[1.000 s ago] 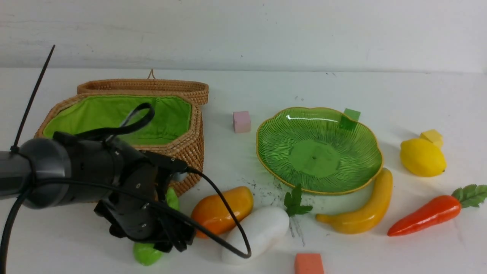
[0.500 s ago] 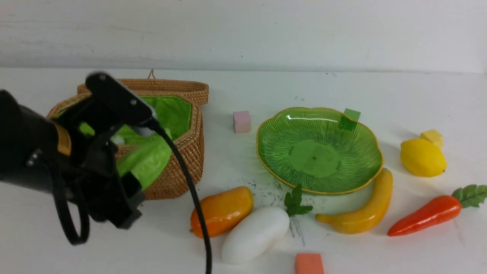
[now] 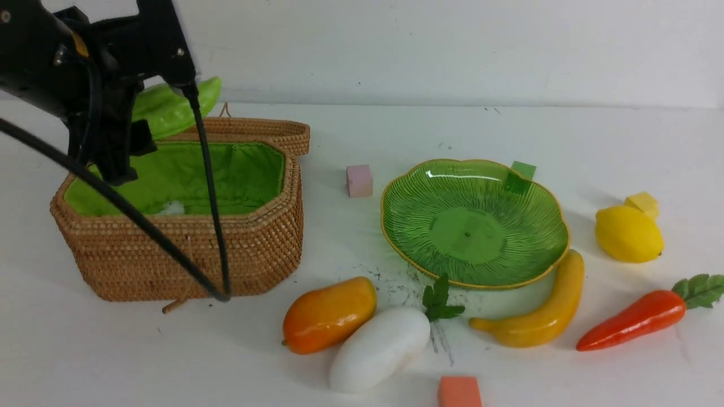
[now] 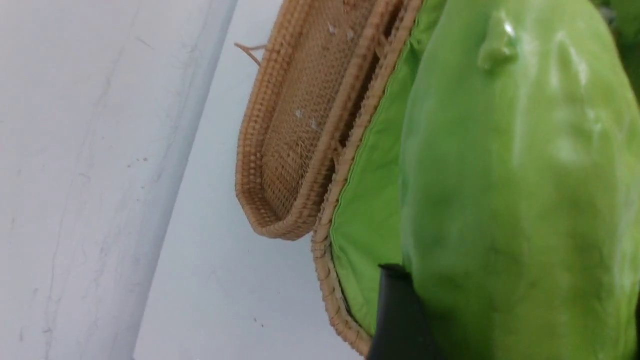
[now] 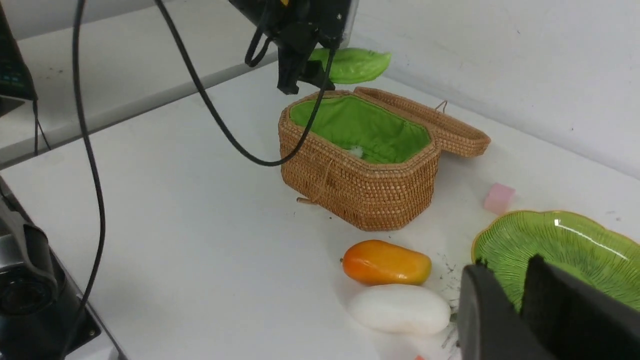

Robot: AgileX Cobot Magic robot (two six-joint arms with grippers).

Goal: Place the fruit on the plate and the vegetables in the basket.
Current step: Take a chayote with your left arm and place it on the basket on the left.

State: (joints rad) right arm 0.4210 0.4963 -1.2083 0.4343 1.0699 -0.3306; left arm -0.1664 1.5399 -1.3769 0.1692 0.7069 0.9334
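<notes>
My left gripper (image 3: 141, 118) is shut on the bumpy green gourd (image 3: 172, 106), held in the air over the back left of the open basket (image 3: 186, 254). In the left wrist view the gourd (image 4: 515, 200) fills the right part of the frame above the green lining. The mango (image 3: 330, 314) and the white radish (image 3: 379, 349) lie side by side in front of the plate (image 3: 475, 226). The banana (image 3: 543, 319) curves along the plate's near right rim. The lemon (image 3: 628, 233) and the carrot (image 3: 630, 319) lie at the right. My right gripper (image 5: 506, 265) hovers high up, well away from the plate, open by a narrow gap and empty.
The basket's lid (image 3: 226, 129) lies folded back behind it. Small cubes sit about: pink (image 3: 359, 180), green (image 3: 521, 172) behind the plate, yellow (image 3: 642, 202) behind the lemon, orange (image 3: 459, 392) at the front edge. A black cable (image 3: 209, 226) hangs in front of the basket.
My left gripper has lifted the gourd from the table in front of the basket, up and back to above the basket's rear left. The other things have not moved.
</notes>
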